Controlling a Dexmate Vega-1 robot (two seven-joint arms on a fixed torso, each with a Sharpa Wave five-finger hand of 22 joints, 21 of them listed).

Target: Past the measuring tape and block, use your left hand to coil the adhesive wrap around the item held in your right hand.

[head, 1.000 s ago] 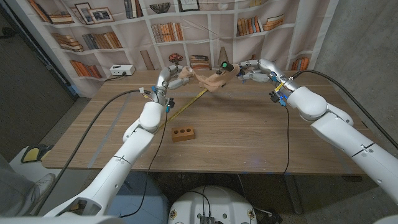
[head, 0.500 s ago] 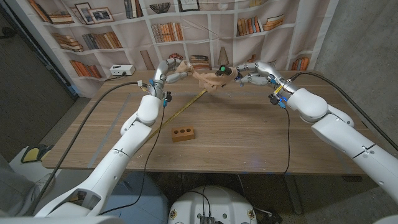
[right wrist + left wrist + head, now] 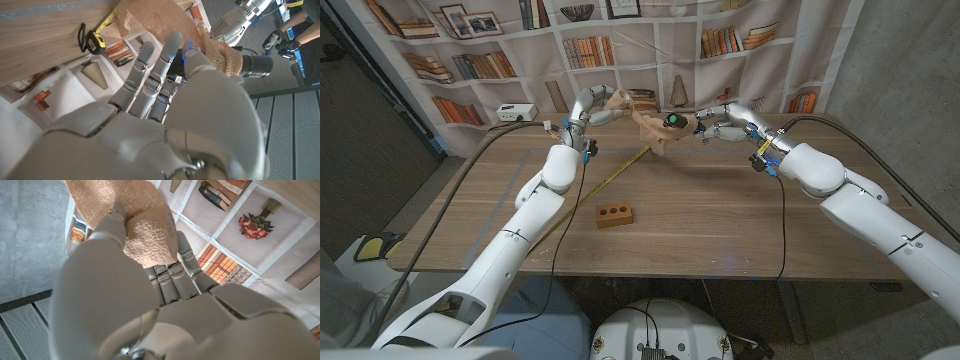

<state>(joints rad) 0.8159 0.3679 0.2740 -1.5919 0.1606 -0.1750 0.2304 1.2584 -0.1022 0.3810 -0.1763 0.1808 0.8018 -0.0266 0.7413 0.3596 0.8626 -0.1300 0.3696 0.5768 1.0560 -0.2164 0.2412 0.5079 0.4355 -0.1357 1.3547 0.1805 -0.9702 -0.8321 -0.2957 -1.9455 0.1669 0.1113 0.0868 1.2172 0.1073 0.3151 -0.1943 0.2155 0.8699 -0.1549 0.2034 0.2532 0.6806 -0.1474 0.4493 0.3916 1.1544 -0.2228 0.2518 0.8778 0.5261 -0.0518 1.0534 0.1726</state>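
Since a second ago, my left hand (image 3: 603, 107) is climbing higher and farther back toward the bookshelf backdrop, drawing the adhesive wrap (image 3: 645, 125) into a longer band, while my right hand (image 3: 716, 124) is holding roughly its old spot. Seen from the head, both hands are hovering above the desk (image 3: 720, 215), past the measuring tape (image 3: 618, 172) and the wooden block (image 3: 615, 214), which are lying near each other on the boards. The wrap is hanging slack between the hands. My right hand is holding the item (image 3: 673, 121), a dark cylinder with a green spot at its end, level and pointing toward my body.

From the left wrist, my left hand (image 3: 150, 280) is pinching a wad of wrap (image 3: 145, 230) under the thumb; it is looking tan, woven and crinkly, like crepe bandage.

From the right wrist, my right hand (image 3: 165, 90) is curling its thumb over the item (image 3: 252, 64), black and smooth where bare, already sleeved in wrap (image 3: 220, 52) near my fingers. Beyond, the measuring tape (image 3: 92, 37) is showing its yellow blade and dark case.
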